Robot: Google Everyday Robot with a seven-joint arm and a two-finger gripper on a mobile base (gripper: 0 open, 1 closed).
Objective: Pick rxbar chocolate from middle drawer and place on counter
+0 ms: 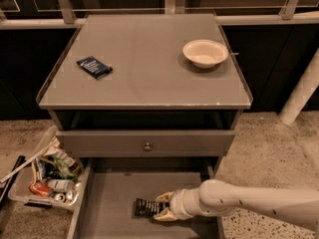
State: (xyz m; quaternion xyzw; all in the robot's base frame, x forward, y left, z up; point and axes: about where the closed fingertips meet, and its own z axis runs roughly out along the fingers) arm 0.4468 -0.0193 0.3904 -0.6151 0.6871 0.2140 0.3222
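Note:
The rxbar chocolate (145, 207), a flat black wrapper with white lettering, is just above the grey floor of the open middle drawer (109, 203). My gripper (162, 207) reaches in from the right, low over the drawer floor. Its two pale fingers (164, 198) straddle the bar's right end and press on its two long edges. The bar is slightly off the drawer floor. The counter (144, 59) is the grey cabinet top above.
On the counter lie a dark blue packet (94, 67) at the left and a cream bowl (205, 53) at the right. A closed drawer front with a round knob (147, 146) overhangs the open drawer. A clear bin of clutter (45, 173) stands on the floor at the left.

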